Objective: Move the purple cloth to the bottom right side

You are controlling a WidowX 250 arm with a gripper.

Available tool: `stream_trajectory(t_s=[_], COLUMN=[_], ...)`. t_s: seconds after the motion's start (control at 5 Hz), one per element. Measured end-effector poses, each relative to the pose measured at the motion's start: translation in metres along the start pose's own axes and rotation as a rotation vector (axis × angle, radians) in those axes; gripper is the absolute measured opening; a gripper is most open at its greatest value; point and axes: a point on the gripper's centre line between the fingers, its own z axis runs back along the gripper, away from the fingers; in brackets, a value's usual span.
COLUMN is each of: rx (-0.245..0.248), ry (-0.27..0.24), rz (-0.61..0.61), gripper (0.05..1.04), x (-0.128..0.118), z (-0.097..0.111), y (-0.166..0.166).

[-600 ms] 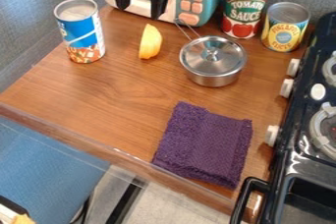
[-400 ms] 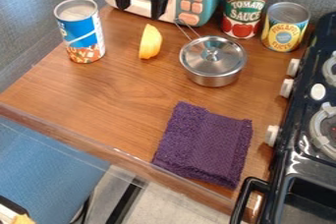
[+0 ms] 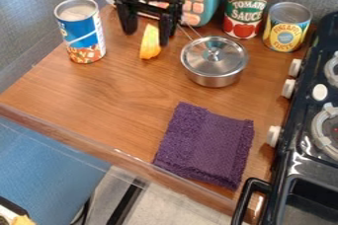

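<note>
Purple and folded, the cloth point(image 3: 204, 147) lies at 5 o'clock on the surface point(image 3: 99, 91), and the move looks not yet begun. The tool point(image 3: 147, 35) hangs at 11 o'clock, fingers wide apart and gripping nothing, close by the yellow piece point(image 3: 149, 45). Best raise it straight up before any swing, clear of that piece and the pot point(image 3: 213, 66). Should the cloth want a nudge, pinch its 9 o'clock side lightly and ease it a little toward 5, short of the knob point(image 3: 273, 136).
</note>
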Motion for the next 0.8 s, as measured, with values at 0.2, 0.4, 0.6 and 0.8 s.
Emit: stream_trajectory(t_s=[0.2,0.4,0.6,0.8], rx=[-0.015,0.011,0.02,0.018], ry=[-0.024,-0.011,-0.027,-0.045], rz=[-0.016,-0.047,-0.016,-0.005], gripper=[0.999,0.999,0.999,0.999], x=[-0.022,-0.04,-0.058,-0.069], z=[0.002,-0.011,-0.022,-0.032], y=[-0.031,-0.071,-0.095,-0.117])
